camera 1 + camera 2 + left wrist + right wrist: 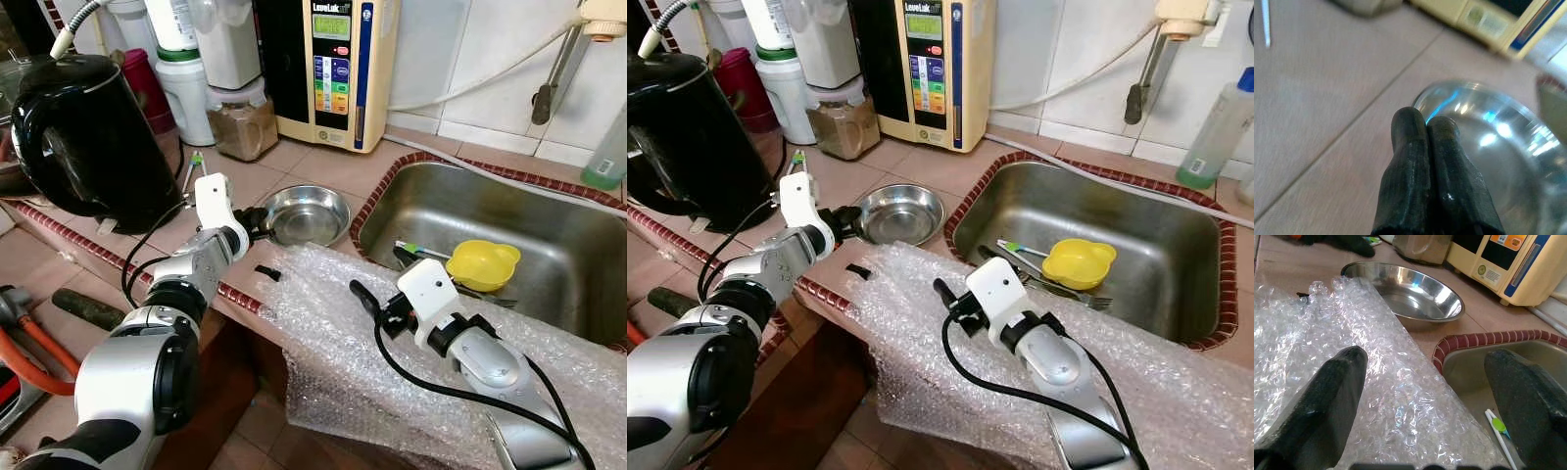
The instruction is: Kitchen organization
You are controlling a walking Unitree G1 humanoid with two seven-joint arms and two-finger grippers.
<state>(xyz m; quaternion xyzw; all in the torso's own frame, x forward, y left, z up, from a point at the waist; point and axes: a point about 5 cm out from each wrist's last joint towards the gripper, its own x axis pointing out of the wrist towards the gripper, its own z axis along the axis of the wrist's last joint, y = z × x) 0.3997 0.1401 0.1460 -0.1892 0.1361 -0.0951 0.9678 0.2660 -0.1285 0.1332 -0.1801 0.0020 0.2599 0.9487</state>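
Currently, step in hand: judged as clearing the steel bowl [306, 213] off the counter [294, 157], presumably toward the sink [549, 211]; the task sentence names no single item, so this is inferred.
Left gripper [1425, 128]: jaws pressed together with nothing between them, tips at the near rim of the bowl, touching it or just short of it; contact cannot be confirmed.
Right gripper [1435, 382]: jaws spread wide and empty, hovering over the bubble wrap [323, 313] that drapes the counter edge.
Ahead of right jaws: the steel bowl, upright and empty, beyond the wrap; the red-tiled sink corner lies to one side of them.
Inside sink: yellow bowl [482, 264], a fork [1073, 292] partly under it, and a pair of white and green training chopsticks.
Behind left jaws' target: black kettle [83, 137], a brown-filled jar [240, 122] and a cream wall appliance [328, 69], all well apart from the bowl.
Next move, estimate: left jaws must part before they can straddle the rim; as they stand they can only nudge.
Risk: thin rim on smooth tile may slide off.
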